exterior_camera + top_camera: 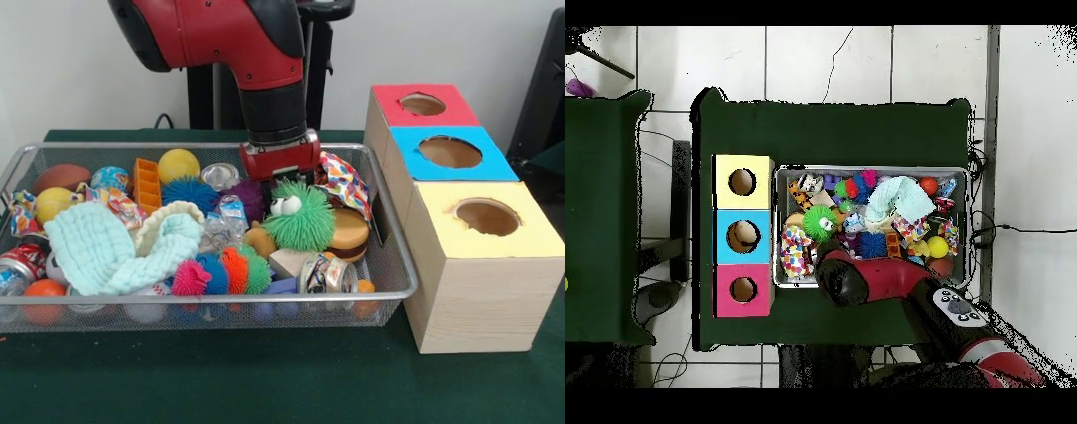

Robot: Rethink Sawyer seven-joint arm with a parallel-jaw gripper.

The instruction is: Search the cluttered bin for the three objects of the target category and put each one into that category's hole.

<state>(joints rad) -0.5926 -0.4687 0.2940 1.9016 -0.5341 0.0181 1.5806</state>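
in the wire basket (388, 287) on the green table, at its far right part, the red gripper (281, 162) is low among the toys, just behind the green fuzzy toy with eyes (301, 216) and beside a purple spiky ball (249, 196). its fingers are hidden by the toys, so i cannot tell how far open the hand is or if it has hold of anything. the task does not say which category is wanted, so i cannot say which things are the targets; if it is the soft spiky toys, they are the green one, the blue spiky ball (189, 191) and the purple one. these would be light and very soft, and the hairs slip, so i think it is better to take hold deep around the body. the crushed cans (327, 273) are thin and slippery. the box (481, 291) with red, blue and yellow holes stands to the right of the basket. no writing can be read on anything.
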